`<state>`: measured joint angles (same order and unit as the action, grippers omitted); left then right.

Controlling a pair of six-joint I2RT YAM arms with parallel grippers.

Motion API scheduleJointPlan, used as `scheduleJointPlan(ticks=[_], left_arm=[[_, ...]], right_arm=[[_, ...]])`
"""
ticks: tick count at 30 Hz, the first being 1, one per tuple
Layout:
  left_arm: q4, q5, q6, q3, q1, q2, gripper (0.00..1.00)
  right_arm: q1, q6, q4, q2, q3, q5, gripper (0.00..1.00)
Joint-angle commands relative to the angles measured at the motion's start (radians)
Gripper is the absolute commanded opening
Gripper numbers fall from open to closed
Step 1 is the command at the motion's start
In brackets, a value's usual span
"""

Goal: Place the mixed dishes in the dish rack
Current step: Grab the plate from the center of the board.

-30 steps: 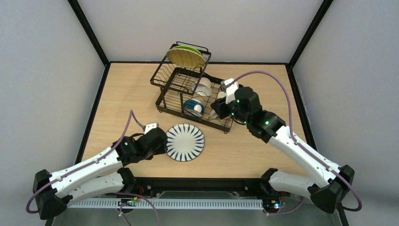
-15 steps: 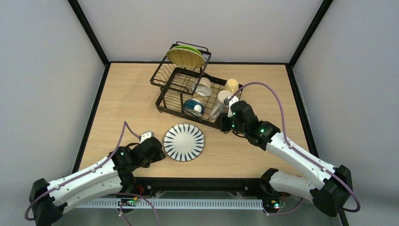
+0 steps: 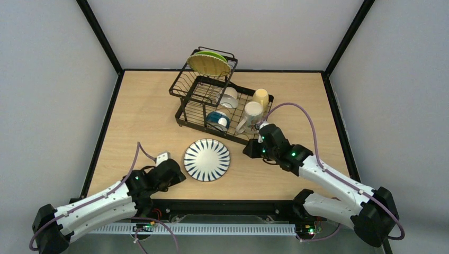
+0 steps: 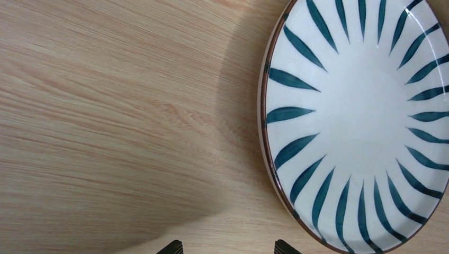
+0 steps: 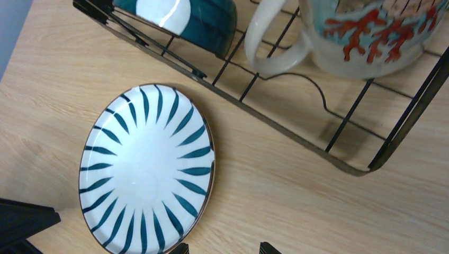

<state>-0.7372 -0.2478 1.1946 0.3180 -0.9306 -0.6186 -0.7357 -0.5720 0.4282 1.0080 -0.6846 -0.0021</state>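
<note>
**Striped plate on bench, both claws open**

From above: dish rack (image 3: 193, 87) at far centre of the bench (image 3: 143, 116). Green plate (image 3: 208, 63) on edge in the raised tier. White bowl (image 3: 229, 97), blue bowl (image 3: 218, 120), cream mug (image 3: 253, 113) and yellow mug (image 3: 260, 96) in the flat tray. Striped plate (image 3: 207, 159) flat on the bench, just near of the rack. Left claw (image 3: 179, 174) just left of it, right claw (image 3: 249, 150) to its right.

Left wrist: left claw (image 4: 227, 248) spread wide, gripping nothing, striped plate (image 4: 365, 121) ahead and right.

Right wrist: right claw (image 5: 223, 248) parted and empty, beside the striped plate (image 5: 148, 169).
</note>
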Motion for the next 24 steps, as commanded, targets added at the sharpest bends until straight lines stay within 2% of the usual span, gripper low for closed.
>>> scheduleJointPlan(ticks=[1, 14, 24], left_arm=[[0.081, -0.039, 0.038, -0.026, 0.006, 0.011, 0.99], [0.201, -0.068, 0.175, -0.160, 0.006, 0.091, 0.99], [0.304, -0.084, 0.259, -0.249, 0.007, 0.079, 0.99]], right_arm=[[-0.007, -0.047, -0.057, -0.008, 0.046, -0.059, 0.76], [-0.008, -0.054, -0.135, 0.037, 0.091, -0.120, 0.76], [-0.008, -0.058, -0.183, 0.093, 0.125, -0.173, 0.77]])
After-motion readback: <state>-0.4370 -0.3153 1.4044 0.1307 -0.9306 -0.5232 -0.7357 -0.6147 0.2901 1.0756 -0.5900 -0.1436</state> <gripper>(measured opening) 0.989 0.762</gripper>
